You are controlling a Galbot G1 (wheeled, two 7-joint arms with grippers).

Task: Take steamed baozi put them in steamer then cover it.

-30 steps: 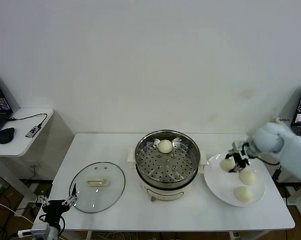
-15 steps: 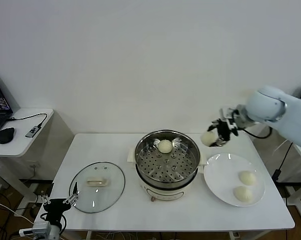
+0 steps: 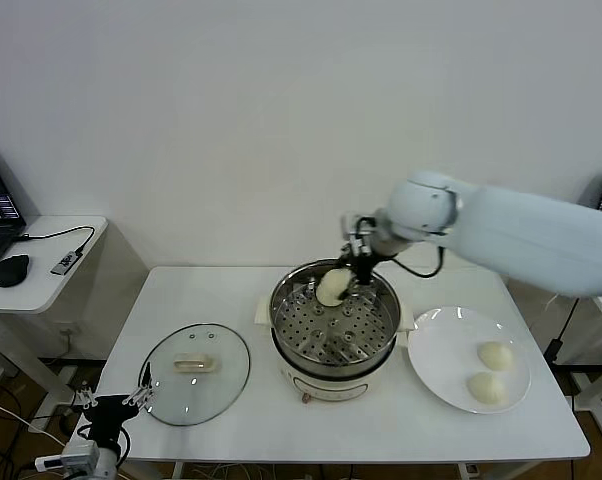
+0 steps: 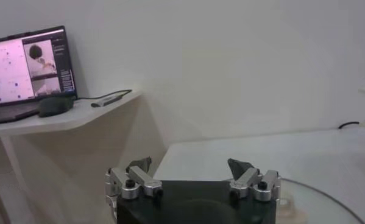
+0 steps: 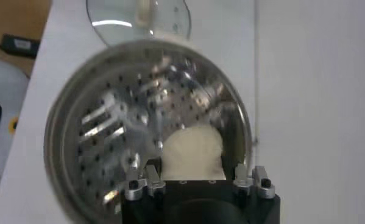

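My right gripper [image 3: 347,271] hangs over the far part of the steamer [image 3: 278,318], shut on a cream-white baozi [image 5: 191,149] that fills the gap between its fingers. From the head camera that baozi [image 3: 331,289] shows just above the perforated floor, and another lies hidden behind it. Two more baozi [image 3: 494,355] [image 3: 485,388] rest on the white plate [image 3: 439,352] to the right. The cover [image 3: 195,373], a glass lid with a cream handle, lies flat on the table left of the steamer. My left gripper [image 3: 111,405] waits open off the table's front left corner.
A side table [image 3: 41,262] with a laptop, mouse and cable stands at far left. In the left wrist view the open left gripper [image 4: 189,165] faces the wall, with the lid's edge [image 4: 319,202] beside it. The steamer basket [image 5: 103,143] sits on a cream pot base.
My right arm lifted one baozi off the plate and swung it left, from above the plate to over the steamer's far side. The plate went from three baozi to two. The left arm stayed still.
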